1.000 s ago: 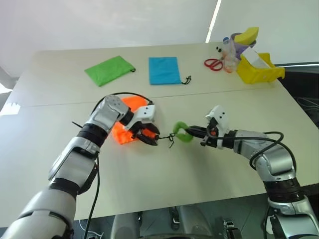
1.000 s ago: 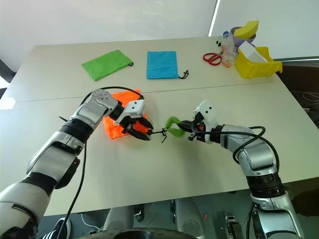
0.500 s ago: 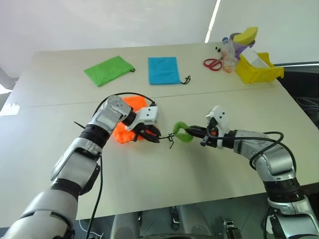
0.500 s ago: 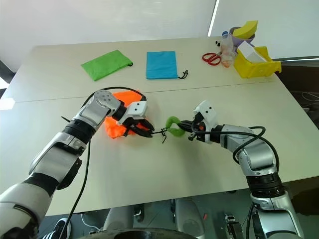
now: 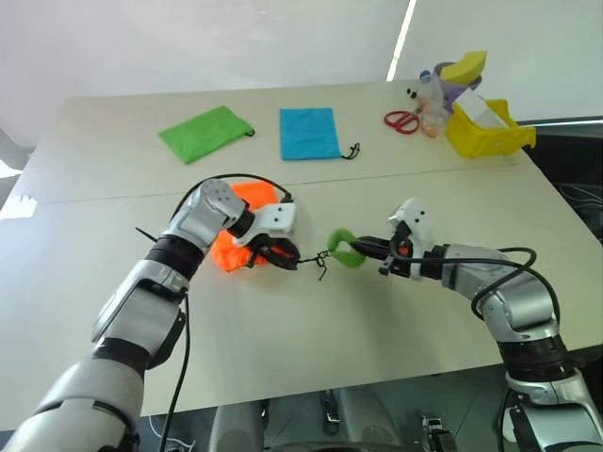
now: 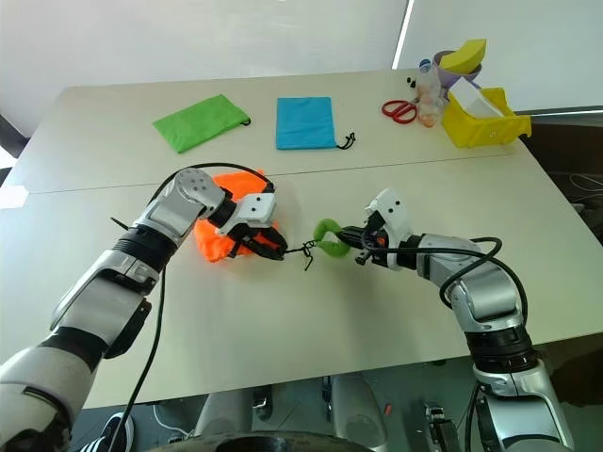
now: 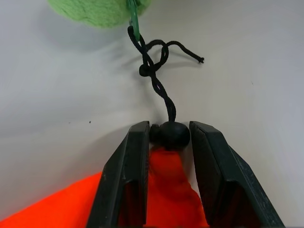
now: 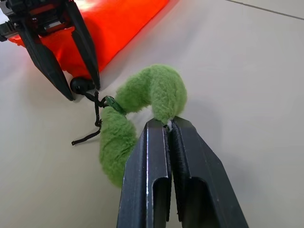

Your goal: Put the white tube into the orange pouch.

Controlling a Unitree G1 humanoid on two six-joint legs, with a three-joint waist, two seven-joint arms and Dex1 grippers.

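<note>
Orange pouch [image 5: 237, 247]: soft, light, limp fabric; left gripper [image 7: 167, 142] pinches its cord bead [image 7: 170, 135], right gripper [image 8: 167, 124] clamps the fuzzy green piece [image 8: 142, 107].

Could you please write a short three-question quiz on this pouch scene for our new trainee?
1. True or false: the right gripper is shut on the fuzzy green piece.
2. What sits between the fingers of the left gripper?
A. the red scissors
B. the black cord stopper at the mouth of the orange pouch
C. the blue pouch
3. Fill in: the green pouch and the blue pouch lie flat at the ___ side of the table.

Key
1. True.
2. B: the black cord stopper sits between the two fingers, with the orange pouch just behind it.
3. Far.
</note>
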